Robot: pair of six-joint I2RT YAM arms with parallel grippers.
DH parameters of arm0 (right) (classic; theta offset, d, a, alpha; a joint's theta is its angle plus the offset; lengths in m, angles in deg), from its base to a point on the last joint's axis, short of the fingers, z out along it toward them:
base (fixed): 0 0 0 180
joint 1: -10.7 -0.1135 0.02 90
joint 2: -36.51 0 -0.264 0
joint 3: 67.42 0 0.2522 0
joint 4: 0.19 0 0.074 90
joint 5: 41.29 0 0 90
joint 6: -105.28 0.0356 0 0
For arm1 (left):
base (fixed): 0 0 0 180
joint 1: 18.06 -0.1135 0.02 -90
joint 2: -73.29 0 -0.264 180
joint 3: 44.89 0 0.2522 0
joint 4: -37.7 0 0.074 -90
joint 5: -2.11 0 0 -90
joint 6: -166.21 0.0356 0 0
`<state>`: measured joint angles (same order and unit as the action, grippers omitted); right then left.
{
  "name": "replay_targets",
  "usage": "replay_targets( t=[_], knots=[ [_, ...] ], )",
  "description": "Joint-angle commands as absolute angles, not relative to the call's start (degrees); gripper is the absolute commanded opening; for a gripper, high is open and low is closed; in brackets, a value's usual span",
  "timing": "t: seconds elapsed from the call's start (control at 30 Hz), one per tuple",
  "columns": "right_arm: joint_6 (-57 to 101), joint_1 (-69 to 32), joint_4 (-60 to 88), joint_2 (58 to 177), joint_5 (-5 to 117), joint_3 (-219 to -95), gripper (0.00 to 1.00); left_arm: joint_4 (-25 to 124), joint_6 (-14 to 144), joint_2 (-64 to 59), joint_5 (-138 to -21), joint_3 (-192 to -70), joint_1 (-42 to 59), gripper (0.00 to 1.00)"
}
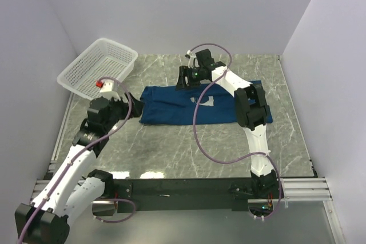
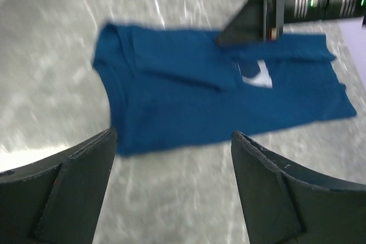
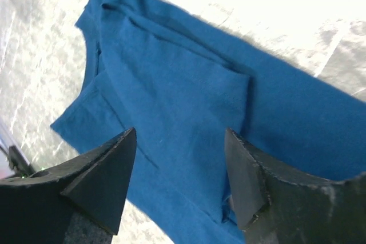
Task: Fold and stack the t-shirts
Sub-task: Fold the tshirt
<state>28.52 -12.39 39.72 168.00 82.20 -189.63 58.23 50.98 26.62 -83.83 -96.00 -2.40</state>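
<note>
T-shirt [image 1: 171,110] lies flat mid-table [image 1: 171,152], partly folded, long axis left-right. There is bare marble on every side, and a basket [image 1: 97,64] at far left. My left gripper [image 1: 132,108] is just off its left edge, and my right gripper [image 1: 184,78] is over its far edge.

Left wrist: jaws apart, empty, short edge nearest.

Right wrist: jaws apart above the cloth, gripping nothing.

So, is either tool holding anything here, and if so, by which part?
Nothing is held. The left tool is open, short of the t-shirt; the right tool is open above the t-shirt, with no cloth pinched in it.
</note>
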Motion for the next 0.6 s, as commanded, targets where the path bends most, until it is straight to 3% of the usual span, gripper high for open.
replay_targets(
  t=[0.0, 0.23, 0.57],
  knots=[
    [31.2, -12.6, 40.5, 169.4, 79.7, -192.9, 0.69, 57.1, 42.9, 30.8, -79.5, -92.0, -2.4, 0.86],
    [31.0, -13.1, 40.8, 170.3, 74.1, -192.9, 0.67, 58.8, 39.4, 35.2, -80.2, -89.7, -2.4, 0.86],
    [31.8, -13.3, 41.2, 171.8, 75.4, -192.1, 0.65, 62.1, 36.9, 41.3, -81.0, -87.2, -2.4, 0.86]
  ],
)
